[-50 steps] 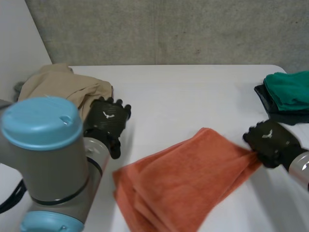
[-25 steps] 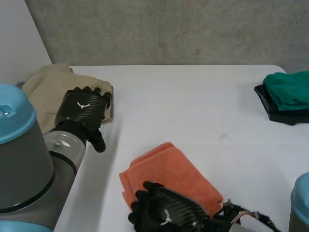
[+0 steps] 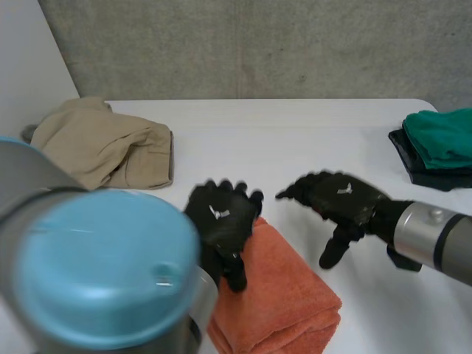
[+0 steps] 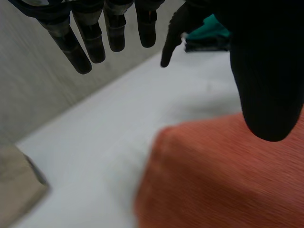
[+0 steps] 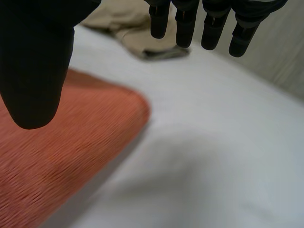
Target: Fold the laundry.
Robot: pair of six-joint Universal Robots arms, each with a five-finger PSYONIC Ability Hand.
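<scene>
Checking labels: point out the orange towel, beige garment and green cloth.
orange towel [image 3: 289, 296]: head view, middle of its top layer.
beige garment [image 3: 99, 144]: head view, its middle.
green cloth [image 3: 442, 136]: head view, its top face.

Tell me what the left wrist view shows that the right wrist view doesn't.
Left wrist view adds the green cloth past the left hand, its fingers straight and holding nothing. Right wrist view adds the right hand, fingers straight too. Both share the folded orange towel, the beige garment and the white table.
</scene>
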